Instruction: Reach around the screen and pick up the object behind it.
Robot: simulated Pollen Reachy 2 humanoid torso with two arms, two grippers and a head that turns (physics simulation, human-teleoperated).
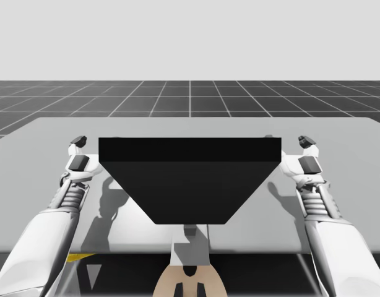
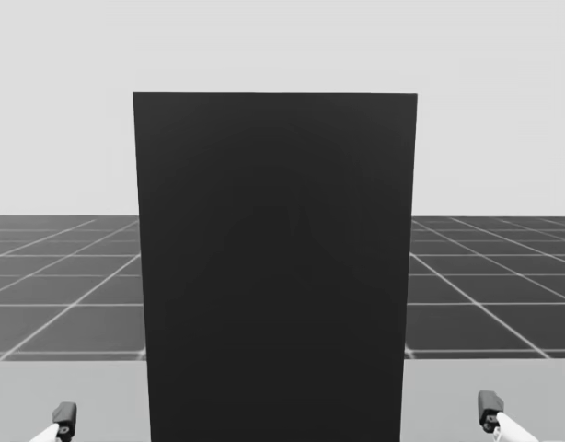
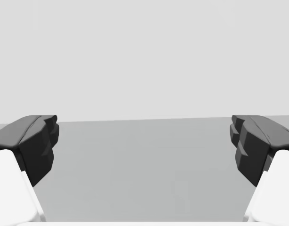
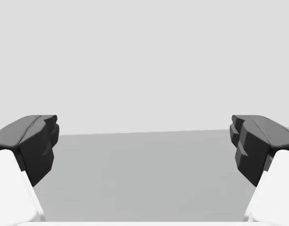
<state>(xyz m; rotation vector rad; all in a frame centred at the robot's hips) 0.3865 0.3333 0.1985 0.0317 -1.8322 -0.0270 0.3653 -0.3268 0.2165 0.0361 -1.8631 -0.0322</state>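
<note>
Screen (image 1: 190,179) blocks mid-frame, hiding the object; left gripper (image 1: 78,143) and right gripper (image 1: 307,143) flank it, wide and empty. Reaching blind risks clipping its edges.

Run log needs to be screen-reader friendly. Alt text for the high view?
A black screen stands upright across the middle of the grey table, blocking the surface just behind it. My left gripper and right gripper sit over the table, one beside each end of the screen, both open and holding nothing.
</note>
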